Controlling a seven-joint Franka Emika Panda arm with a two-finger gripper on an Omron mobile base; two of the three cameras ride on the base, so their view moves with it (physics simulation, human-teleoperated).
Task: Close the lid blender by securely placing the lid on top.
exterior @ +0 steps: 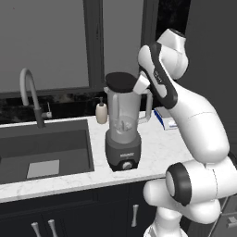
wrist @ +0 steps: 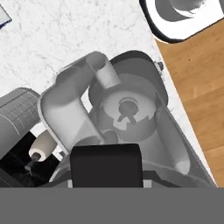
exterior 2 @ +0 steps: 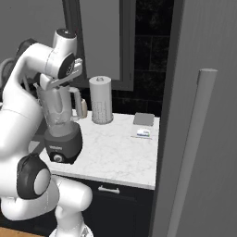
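The blender (exterior: 122, 139) stands on the white marble counter just right of the sink, a clear grey jar on a dark base with a round knob. The black round lid (exterior: 120, 82) is at the jar's rim, slightly tilted, and my gripper (exterior: 139, 84) is shut on its right edge. In the hand view the lid (wrist: 106, 164) is a black slab at the bottom, and beyond it I look down into the open jar (wrist: 127, 109) at the blades. From the right base view the hand (exterior 2: 62, 71) hangs over the blender (exterior 2: 60, 127). Whether the lid touches the rim I cannot tell.
A dark sink (exterior: 46, 143) with a curved faucet (exterior: 28, 90) lies left of the blender. A beige soap bottle (exterior: 101, 112) stands behind it. A paper towel roll (exterior 2: 101, 99) and a flat grey box (exterior 2: 143, 119) sit farther right. A tall grey door with a handle (exterior 2: 199, 139) bounds the right.
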